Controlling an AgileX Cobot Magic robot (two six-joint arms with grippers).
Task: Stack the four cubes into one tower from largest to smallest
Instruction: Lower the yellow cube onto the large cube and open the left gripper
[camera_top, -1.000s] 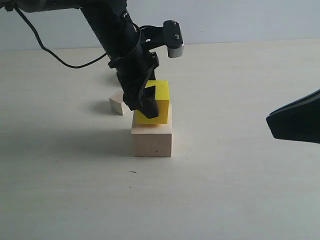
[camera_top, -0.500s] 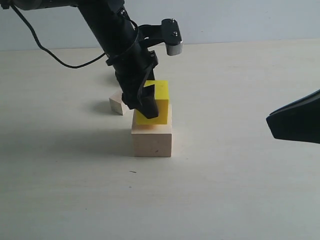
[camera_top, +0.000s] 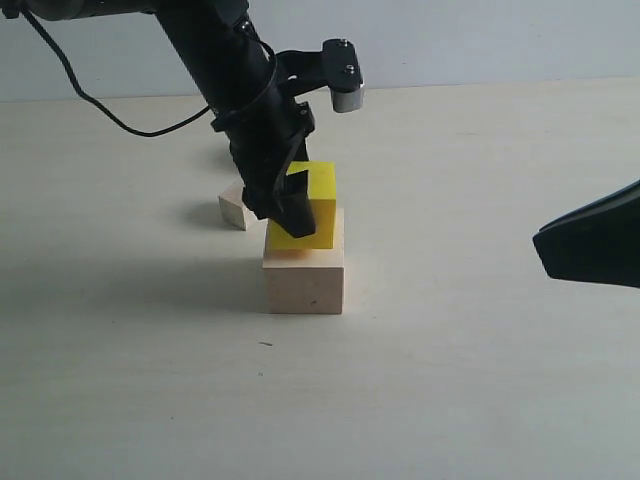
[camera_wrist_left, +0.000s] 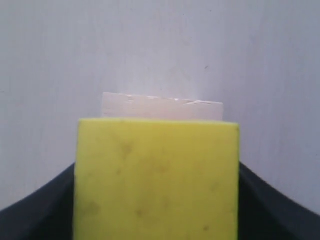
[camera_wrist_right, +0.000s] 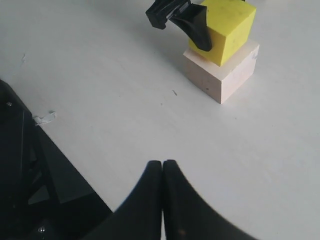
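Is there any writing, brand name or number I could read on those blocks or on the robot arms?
No readable text, in any view.
Yellow cube: plain faces, only faint smudges.
Large pale cube: bare wood, no marks.
Small cube behind: no marks visible.
Left gripper and right gripper: plain black, no label showing.
Table: blank.
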